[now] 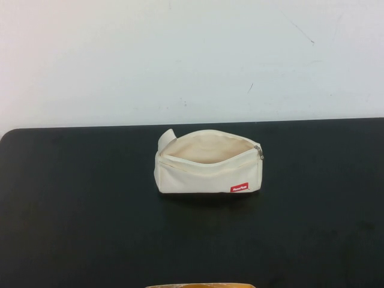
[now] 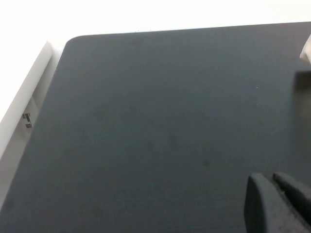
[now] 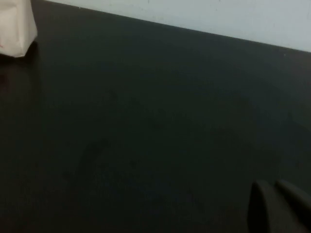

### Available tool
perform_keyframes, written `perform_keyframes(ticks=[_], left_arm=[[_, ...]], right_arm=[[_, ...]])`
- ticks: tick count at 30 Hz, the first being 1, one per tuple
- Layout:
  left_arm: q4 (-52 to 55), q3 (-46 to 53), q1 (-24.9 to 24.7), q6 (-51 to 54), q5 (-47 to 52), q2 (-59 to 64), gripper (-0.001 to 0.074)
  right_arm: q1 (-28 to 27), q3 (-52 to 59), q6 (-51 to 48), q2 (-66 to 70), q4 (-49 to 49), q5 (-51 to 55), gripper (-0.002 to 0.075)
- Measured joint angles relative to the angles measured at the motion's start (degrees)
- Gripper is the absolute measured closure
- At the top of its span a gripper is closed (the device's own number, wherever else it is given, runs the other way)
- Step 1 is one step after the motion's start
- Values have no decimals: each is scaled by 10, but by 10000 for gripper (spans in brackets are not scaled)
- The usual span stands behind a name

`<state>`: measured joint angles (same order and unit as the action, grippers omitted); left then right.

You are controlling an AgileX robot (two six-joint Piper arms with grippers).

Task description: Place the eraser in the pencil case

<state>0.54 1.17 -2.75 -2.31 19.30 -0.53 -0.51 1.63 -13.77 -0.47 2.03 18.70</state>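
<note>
The cream-white pencil case (image 1: pixel 208 162) lies in the middle of the black table (image 1: pixel 78 204). Its zip is open, its mouth gapes upward, and a red label sits at its front right. No eraser shows in any view; I cannot tell whether it is inside the pouch. Neither arm shows in the high view. In the left wrist view my left gripper (image 2: pixel 269 177) is shut and empty over bare table, with a corner of the case (image 2: pixel 306 48) at the frame edge. In the right wrist view my right gripper (image 3: pixel 272 183) is shut and empty, far from the case (image 3: pixel 17 26).
A white wall (image 1: pixel 192 54) rises behind the table's far edge. A thin tan strip (image 1: pixel 201 285) shows at the near edge of the high view. The table's rounded left corner and a white ledge (image 2: pixel 29 97) show in the left wrist view.
</note>
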Motion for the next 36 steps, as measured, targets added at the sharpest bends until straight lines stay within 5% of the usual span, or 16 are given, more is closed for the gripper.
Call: perform_keyframes(ticks=[9,20,36], left_arm=[[0,0,0,0,0,0,736],[0,0,0,0,0,0,737],[0,0,0,0,0,0,737]], right_arm=[[-2,0,13,0,6,5,727],[-2,0,145,0,-73,5,727],[-2,0,154,0,-78,6,727]])
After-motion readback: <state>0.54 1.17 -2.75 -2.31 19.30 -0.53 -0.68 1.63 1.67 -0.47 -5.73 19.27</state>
